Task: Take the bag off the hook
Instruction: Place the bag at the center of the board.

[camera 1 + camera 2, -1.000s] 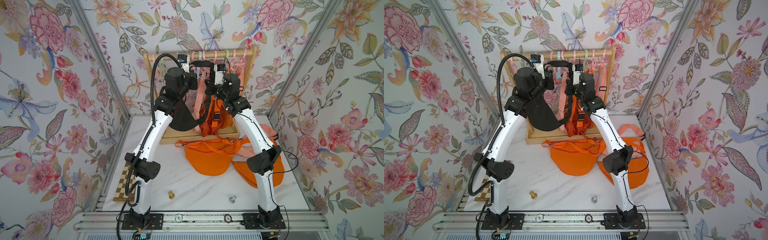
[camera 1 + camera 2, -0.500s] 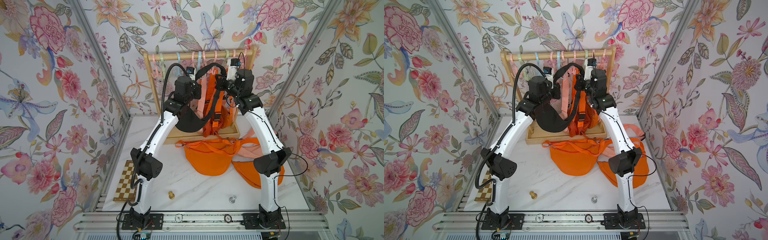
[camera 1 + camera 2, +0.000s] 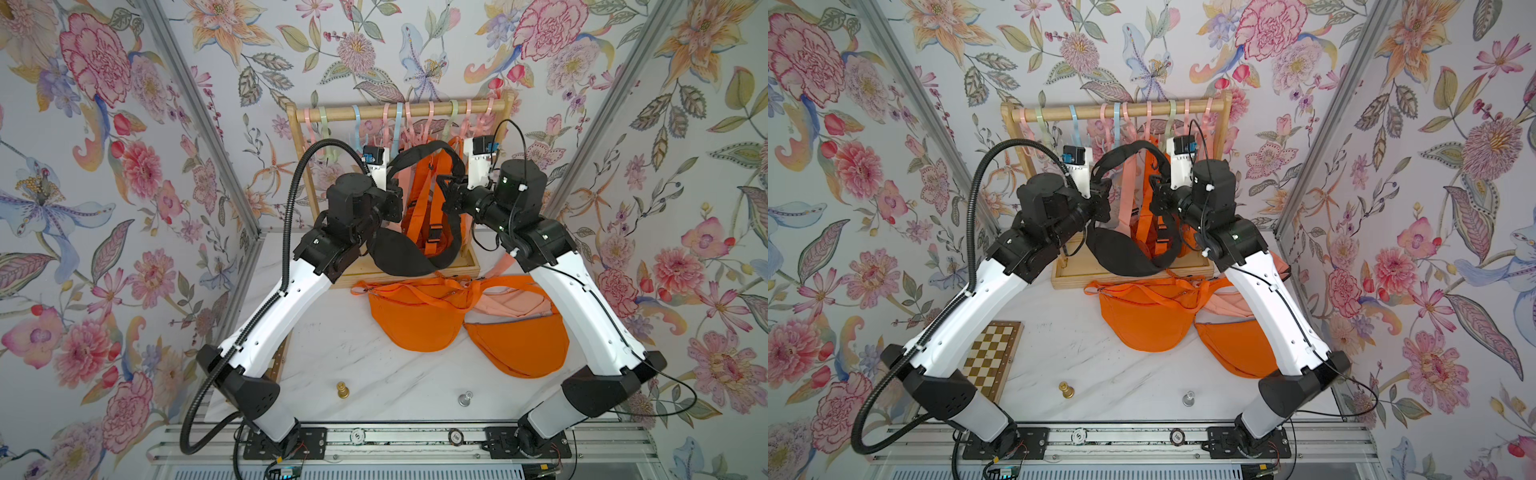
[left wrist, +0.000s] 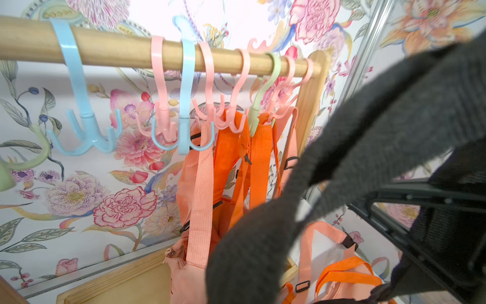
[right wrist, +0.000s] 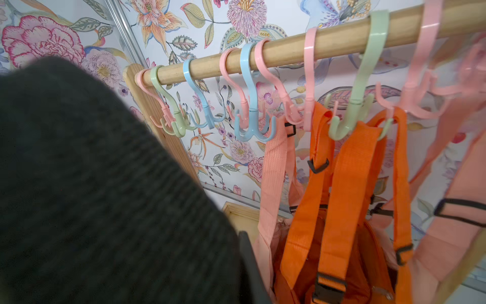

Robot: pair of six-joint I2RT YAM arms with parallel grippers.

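Note:
The black bag (image 3: 399,253) (image 3: 1121,253) hangs in front of the wooden rack, and its strap (image 3: 424,146) arcs up between my two grippers. My left gripper (image 3: 392,199) (image 3: 1102,195) is shut on one end of the strap. My right gripper (image 3: 446,195) (image 3: 1156,193) is shut on the other end. The strap (image 4: 368,136) (image 5: 92,184) fills the foreground of both wrist views and hides the jaws. It touches none of the pastel hooks (image 4: 184,131) (image 5: 252,126) on the rail (image 3: 399,110).
Orange bags (image 3: 432,199) and peach bags still hang on the rack's right half. Two orange bags (image 3: 415,324) (image 3: 519,349) and a peach one (image 3: 515,303) lie on the marble table. A chessboard (image 3: 992,357), a gold piece (image 3: 342,390) and a silver piece (image 3: 465,398) sit near the front.
Both grippers have come away from the rail toward the front, spreading slightly. The black strap has come off the hooks with them, and the pouch swings below.

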